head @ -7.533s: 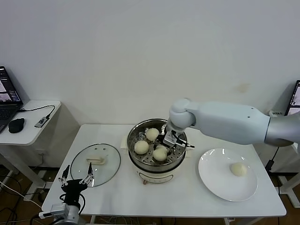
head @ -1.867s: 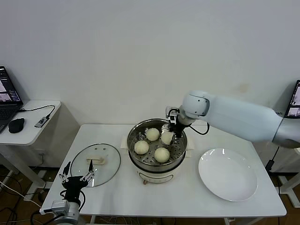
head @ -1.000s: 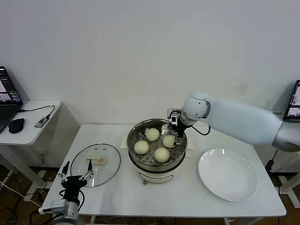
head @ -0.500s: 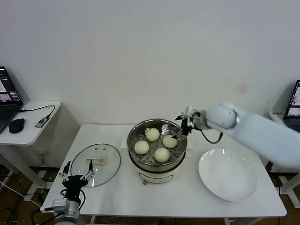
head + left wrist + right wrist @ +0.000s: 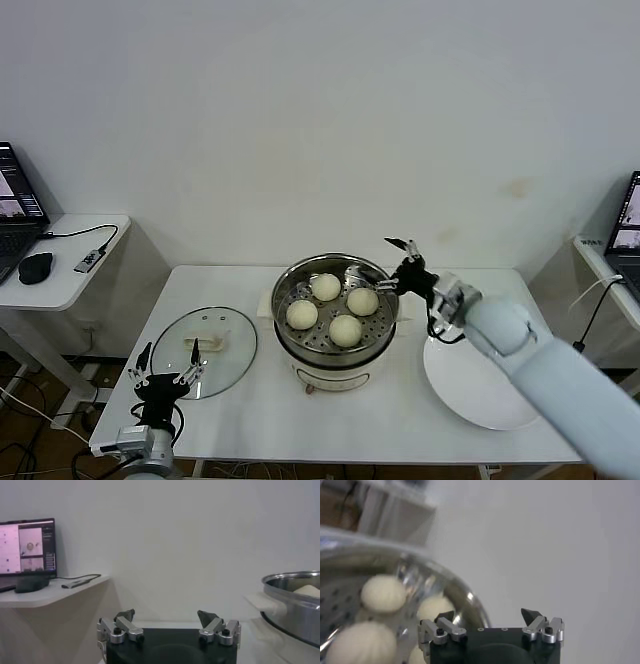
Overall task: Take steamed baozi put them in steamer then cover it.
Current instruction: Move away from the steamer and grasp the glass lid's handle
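The steamer [image 5: 290, 345] stands mid-table, a shiny steel pot on a cream base. Four cream-white baozi lie on its perforated tray: one at the back [image 5: 325, 287], one on the right [image 5: 362, 301], one on the left [image 5: 302, 314], one at the front [image 5: 345, 330]. The glass cover [image 5: 240, 360] with its cream handle [image 5: 203, 345] lies flat on the table left of the steamer. My right gripper [image 5: 396, 264] is open and empty, just off the pot's right rim. The right wrist view shows the pot rim [image 5: 465, 597] and baozi [image 5: 383, 593]. My left gripper [image 5: 165, 375] is open, parked low by the table's front left corner.
A flat white plate [image 5: 500, 395] lies bare on the right of the table, partly under my right arm. A side table [image 5: 60, 262] with a laptop, mouse and cable stands to the left. In the left wrist view the steamer [image 5: 295, 602] shows to one side.
My right gripper let go of the fourth baozi on the tray's right side, then drew back to the right, out over the pot's rim. The left arm has stayed parked.
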Motion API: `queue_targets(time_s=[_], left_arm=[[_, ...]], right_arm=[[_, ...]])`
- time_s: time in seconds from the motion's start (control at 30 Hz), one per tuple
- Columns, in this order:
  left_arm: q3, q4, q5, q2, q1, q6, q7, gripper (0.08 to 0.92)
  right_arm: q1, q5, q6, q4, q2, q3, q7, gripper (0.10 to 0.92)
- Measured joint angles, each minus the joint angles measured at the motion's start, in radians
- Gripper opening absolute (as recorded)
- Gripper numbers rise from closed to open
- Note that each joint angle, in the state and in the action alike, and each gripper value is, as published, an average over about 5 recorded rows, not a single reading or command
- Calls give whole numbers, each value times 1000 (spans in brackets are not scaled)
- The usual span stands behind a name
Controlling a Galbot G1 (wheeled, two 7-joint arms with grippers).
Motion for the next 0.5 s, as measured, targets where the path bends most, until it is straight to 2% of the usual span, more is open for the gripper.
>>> queue_targets(time_s=[0.23,0.5], left_arm=[[-9,31,189,7,16,-16,-24,823],[-39,123,552,66,5,-53,-12,823]], right_arm=[[-309,-97,127,59,200,353,-32,823],[-576,-135,159,152,380,654,-25,823]])
